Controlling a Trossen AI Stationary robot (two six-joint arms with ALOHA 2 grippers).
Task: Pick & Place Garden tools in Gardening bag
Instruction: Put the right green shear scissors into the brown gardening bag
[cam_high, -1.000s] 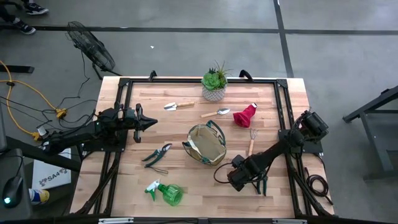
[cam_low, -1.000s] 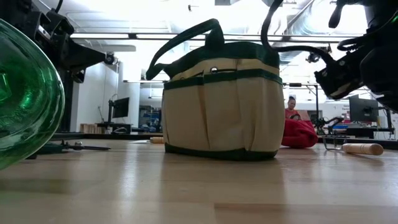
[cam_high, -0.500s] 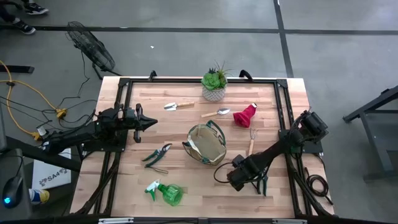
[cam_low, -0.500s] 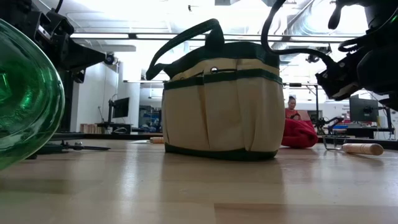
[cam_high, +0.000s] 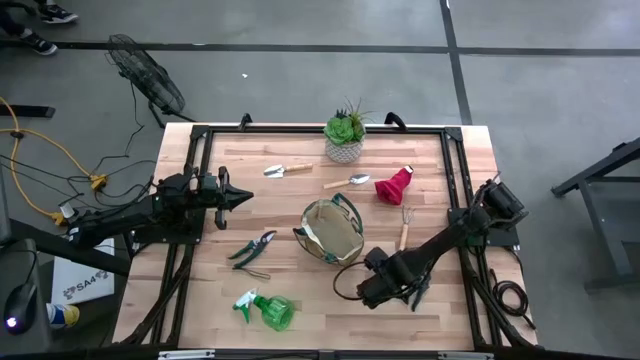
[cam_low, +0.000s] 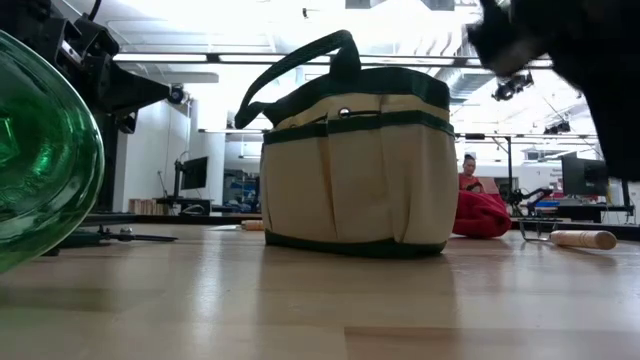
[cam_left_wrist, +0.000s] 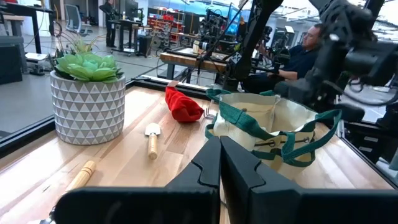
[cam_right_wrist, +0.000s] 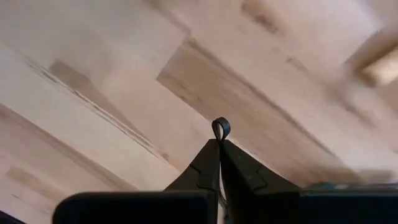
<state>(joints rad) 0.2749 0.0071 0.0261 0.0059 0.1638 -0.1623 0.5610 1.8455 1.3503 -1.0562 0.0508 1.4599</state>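
The khaki gardening bag (cam_high: 332, 232) (cam_low: 355, 170) stands open on its base mid-table. My right gripper (cam_high: 386, 286) (cam_right_wrist: 219, 140) hangs pointing down above the boards, right of the bag and nearer the table's near edge. It is shut on a small dark loop. A dark green thing (cam_high: 421, 297) shows beside it. Pruning shears (cam_high: 255, 247), a green spray bottle (cam_high: 268, 310), two trowels (cam_high: 285, 169) (cam_high: 347, 182), a red cone (cam_high: 394, 185) and a rake (cam_high: 404, 228) lie on the table. My left gripper (cam_high: 245, 198) (cam_left_wrist: 220, 140) waits shut at the left. My right gripper pinches a thin dark loop (cam_right_wrist: 220, 128) between its two fingertips, coming from above and pointing down. The loop's rounded end sticks out past the tips, clear of the boards. The gripper hides what the loop belongs to.
A succulent in a white patterned pot (cam_high: 345, 135) (cam_left_wrist: 87, 93) stands at the far edge. A black frame (cam_high: 455, 180) rims the table. People sit at benches beyond the table. Bare boards lie between the bag and the near edge.
My right gripper has risen from the boards and drifted a little toward the table's left. In the low view it has left its earlier place and looms blurred at the top right. The tools on the table and the bag have not moved.
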